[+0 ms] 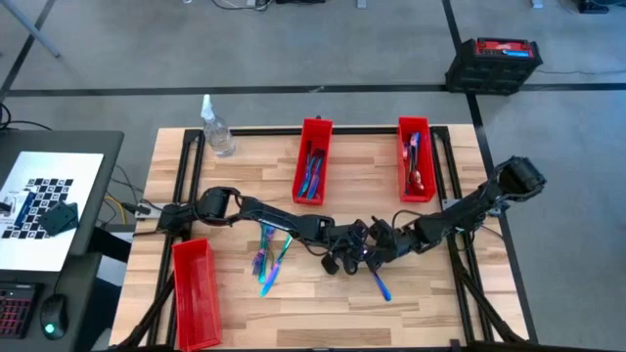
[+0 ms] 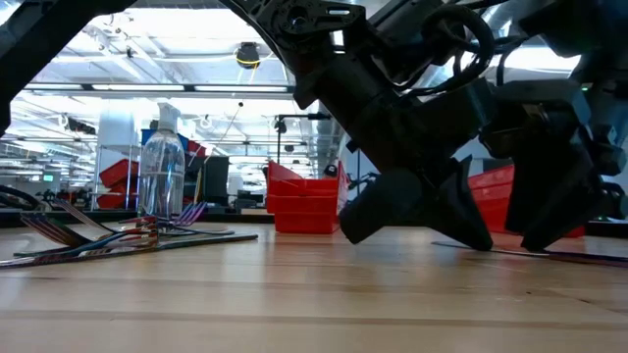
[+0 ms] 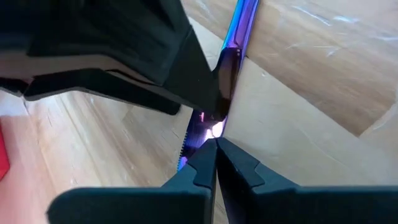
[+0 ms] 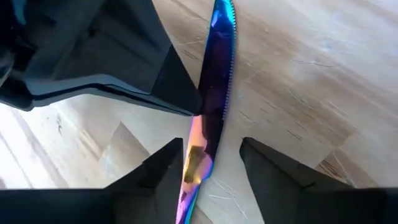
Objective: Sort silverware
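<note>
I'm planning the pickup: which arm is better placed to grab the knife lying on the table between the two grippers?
Probably the right. The right gripper has its fingers open on either side of the knife, ready to close. The left gripper is shut, with only its tips at the knife.

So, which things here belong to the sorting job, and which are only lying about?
Belonging to the job:
- knife between both grippers
- loose silverware pile
- red bins
- left gripper, right gripper

Only lying about:
- spray bottle
- black and red case on the floor
</note>
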{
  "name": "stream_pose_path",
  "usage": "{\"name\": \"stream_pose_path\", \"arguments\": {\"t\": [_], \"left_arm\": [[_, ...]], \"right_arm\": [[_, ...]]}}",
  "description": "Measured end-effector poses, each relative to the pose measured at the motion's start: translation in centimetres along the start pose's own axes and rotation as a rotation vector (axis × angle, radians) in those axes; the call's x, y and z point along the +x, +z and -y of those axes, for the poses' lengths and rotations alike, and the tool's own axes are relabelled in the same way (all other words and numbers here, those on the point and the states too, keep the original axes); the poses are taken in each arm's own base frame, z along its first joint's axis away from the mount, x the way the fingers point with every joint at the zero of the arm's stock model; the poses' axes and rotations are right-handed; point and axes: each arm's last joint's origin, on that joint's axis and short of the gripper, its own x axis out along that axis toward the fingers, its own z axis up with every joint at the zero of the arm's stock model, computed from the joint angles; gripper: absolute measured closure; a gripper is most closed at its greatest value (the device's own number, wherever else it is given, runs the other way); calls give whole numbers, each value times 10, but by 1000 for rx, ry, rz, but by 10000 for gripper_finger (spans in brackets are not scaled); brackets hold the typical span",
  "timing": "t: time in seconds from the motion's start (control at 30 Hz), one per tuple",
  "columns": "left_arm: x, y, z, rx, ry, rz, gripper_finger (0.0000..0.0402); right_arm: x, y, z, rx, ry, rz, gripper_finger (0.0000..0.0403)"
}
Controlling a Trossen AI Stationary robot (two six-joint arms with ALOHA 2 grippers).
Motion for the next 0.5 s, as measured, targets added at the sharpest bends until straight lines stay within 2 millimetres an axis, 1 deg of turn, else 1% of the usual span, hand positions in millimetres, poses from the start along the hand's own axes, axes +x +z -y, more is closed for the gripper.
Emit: {"name": "stream_pose_path", "arguments": {"t": [0.1, 0.23, 0.33, 0.5], "left_arm": [[0, 0, 0, 1, 1, 5, 402], [0, 1, -1, 6, -4, 19, 402], [1, 2, -1, 9, 6, 26, 402], [2, 3, -3, 15, 31, 52, 402]], "right_arm": [[2, -2, 4, -1, 44, 5, 232], [7, -5, 14, 57, 143, 31, 235], [9, -7, 20, 87, 171, 30, 236], [12, -7, 18, 58, 204, 42, 237]]}}
